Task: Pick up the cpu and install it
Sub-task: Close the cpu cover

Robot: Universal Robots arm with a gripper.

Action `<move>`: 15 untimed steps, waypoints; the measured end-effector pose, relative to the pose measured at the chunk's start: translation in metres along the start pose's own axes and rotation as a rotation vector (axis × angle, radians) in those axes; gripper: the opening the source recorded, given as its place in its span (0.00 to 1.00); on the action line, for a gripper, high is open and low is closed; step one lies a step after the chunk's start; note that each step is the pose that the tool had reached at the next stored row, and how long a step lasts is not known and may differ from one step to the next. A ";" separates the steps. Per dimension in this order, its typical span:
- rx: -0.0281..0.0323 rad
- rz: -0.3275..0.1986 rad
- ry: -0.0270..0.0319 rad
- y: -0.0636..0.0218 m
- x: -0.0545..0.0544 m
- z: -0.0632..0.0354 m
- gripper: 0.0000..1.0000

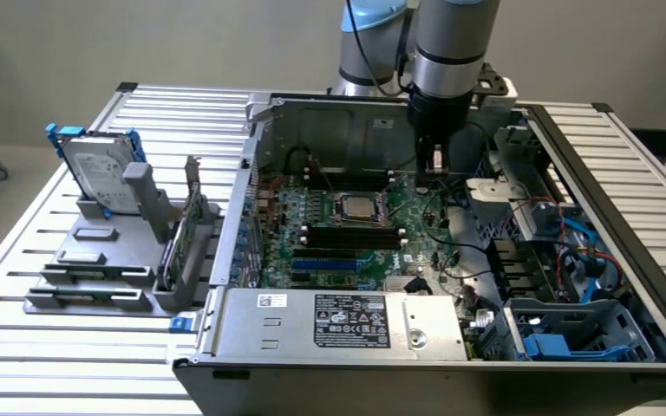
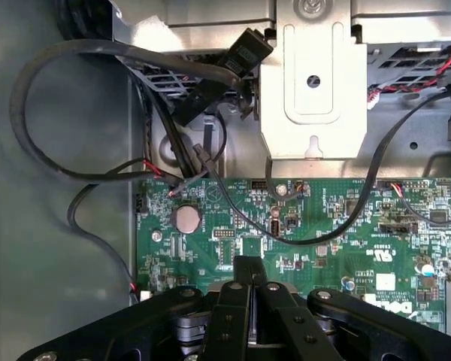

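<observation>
computer case (image 1: 333,130): centre-right of the exterior view
motherboard (image 1: 426,251): inside the case
cpu (image 1: 353,206): on the motherboard, mid-frame
gripper (image 1: 432,173): upper right of the cpu
hard drive (image 1: 93,169): upper left, outside the case

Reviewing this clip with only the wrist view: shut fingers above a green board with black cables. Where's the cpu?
Observer: The cpu lies flat in the middle of the board, to the exterior view's left of the gripper.
Operator: So the gripper isn't right above it?
Observer: No. It hangs apart from it, nearer the far wall of the case.
Operator: Anything outside the case?
Observer: A hard drive with blue brackets stands in a grey rack on the table, at the exterior view's left.
</observation>
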State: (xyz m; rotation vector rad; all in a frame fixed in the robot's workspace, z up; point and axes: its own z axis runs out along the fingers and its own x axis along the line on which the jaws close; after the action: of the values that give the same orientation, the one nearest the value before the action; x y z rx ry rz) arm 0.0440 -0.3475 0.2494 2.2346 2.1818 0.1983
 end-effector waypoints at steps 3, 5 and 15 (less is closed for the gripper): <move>-0.0005 0.000 0.0000 0.0015 0.000 0.0056 0.11; -0.0005 0.000 0.0002 0.0012 -0.001 0.0089 0.11; 0.0794 0.009 -0.0024 0.0015 0.000 0.0064 0.11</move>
State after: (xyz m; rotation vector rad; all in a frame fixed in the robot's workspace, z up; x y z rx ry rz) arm 0.0461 -0.3474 0.2432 2.2840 2.2170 0.1109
